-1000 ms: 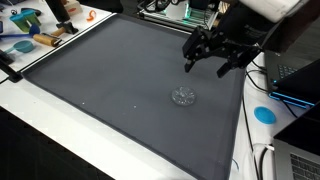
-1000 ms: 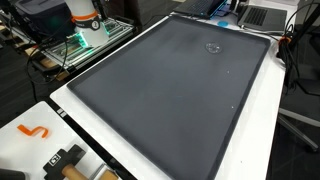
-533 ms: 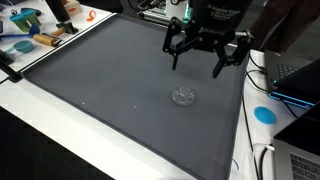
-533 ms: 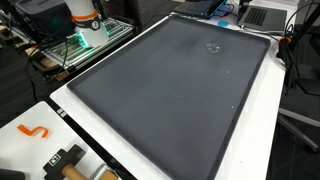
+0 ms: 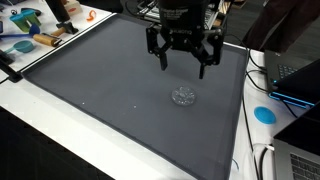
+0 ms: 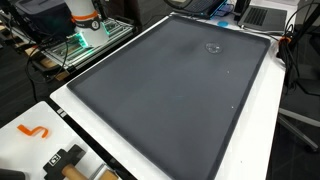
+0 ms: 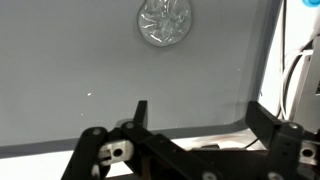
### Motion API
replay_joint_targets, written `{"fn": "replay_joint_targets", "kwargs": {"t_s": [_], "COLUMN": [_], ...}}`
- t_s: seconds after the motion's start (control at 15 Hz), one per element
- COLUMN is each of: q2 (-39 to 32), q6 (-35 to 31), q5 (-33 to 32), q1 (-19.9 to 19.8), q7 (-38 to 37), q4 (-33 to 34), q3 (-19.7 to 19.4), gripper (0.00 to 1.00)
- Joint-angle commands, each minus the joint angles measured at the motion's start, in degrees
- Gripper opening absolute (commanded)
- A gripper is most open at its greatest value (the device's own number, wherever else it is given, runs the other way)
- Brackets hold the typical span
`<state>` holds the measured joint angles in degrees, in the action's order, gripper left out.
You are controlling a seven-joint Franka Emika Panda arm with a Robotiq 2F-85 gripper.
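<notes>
Moved: gripper (image 5: 182,62) had travelled leftward over the far part of the mat (image 5: 90,90) since a second before, from near the mat's right edge toward its middle
Gripper: jaws spread fully wide, gripping nothing, hanging above the mat without touching it
Nearest thing: clear round piece (image 5: 183,96), small and shiny; in the wrist view it showed a crinkled pattern radiating from its centre; perhaps glass or plastic, too small to tell
Where: lying flat on the dark grey mat, toward the right side, nearer the camera than the gripper and apart from it
Count: one clear round piece, one mat, one gripper, one blue disc (image 5: 265,114) on the white table (image 5: 40,110) beside the mat
</notes>
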<state>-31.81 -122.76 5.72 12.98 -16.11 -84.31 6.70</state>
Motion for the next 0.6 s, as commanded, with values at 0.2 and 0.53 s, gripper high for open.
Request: {"fn": "replay_joint_targets", "kwargs": {"t_s": [0.2, 0.53], "q2": [6.0, 8.0], "q6": [-11.0, -17.9], "q5": [11.4, 16.0], "q1": [-3.6, -4.5], "q7": [-0.4, 0.2], "q4": [-15.4, -22.3], "q3": [0.9, 1.2], "gripper": [1.0, 1.0]}}
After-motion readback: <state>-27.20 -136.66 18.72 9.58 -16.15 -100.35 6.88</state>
